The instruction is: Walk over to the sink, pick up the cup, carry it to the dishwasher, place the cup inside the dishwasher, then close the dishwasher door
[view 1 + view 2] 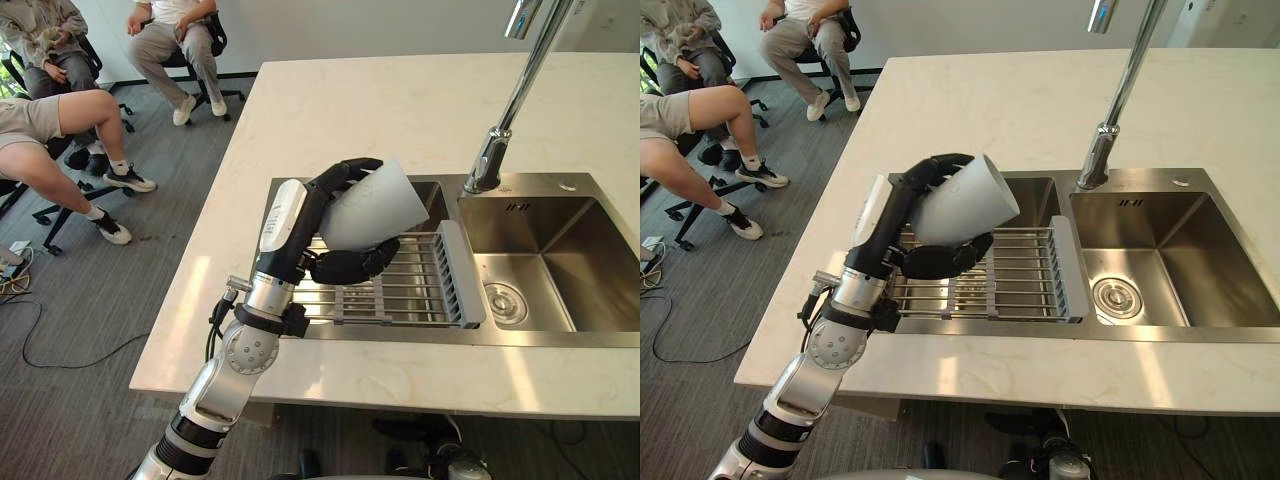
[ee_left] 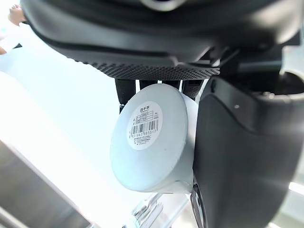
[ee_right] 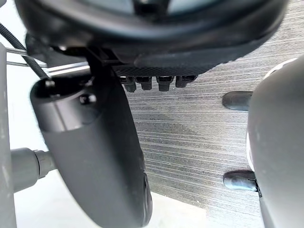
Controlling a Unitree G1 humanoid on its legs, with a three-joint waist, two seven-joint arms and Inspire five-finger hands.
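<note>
A white cup point(image 1: 372, 205) is tipped on its side in the air, just over the metal drying rack point(image 1: 420, 285) that spans the sink's left basin. My left hand point(image 1: 345, 266) is shut on it, fingers over its upper side and thumb under it. The left wrist view looks at the cup's base point(image 2: 149, 137), which bears a round barcode label. My right hand point(image 3: 95, 142) hangs relaxed above grey carpet, holding nothing.
The steel sink point(image 1: 560, 250) is set in a pale marble counter point(image 1: 380, 110), with a tall faucet point(image 1: 510, 110) behind its middle. Several people sit on office chairs point(image 1: 60, 130) on the carpet at the far left.
</note>
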